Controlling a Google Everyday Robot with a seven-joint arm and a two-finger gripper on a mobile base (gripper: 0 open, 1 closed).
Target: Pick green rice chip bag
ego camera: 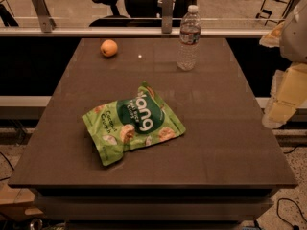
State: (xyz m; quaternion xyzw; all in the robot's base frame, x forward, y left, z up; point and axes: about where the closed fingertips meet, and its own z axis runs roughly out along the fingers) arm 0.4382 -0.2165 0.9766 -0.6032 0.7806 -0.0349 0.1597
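Observation:
The green rice chip bag (134, 123) lies flat near the middle of the brown table (225, 143), tilted, with its dark-green round centre and white lettering facing up. My gripper (280, 107) hangs at the right edge of the view, off the table's right side and well to the right of the bag. It is pale yellow, sits below a white arm part (295, 30), and touches nothing.
An orange fruit (109, 48) sits at the table's far left. A clear water bottle (188, 38) stands upright at the far right. A metal rail (129, 31) and glass run behind the table, with an office chair (109, 4) beyond.

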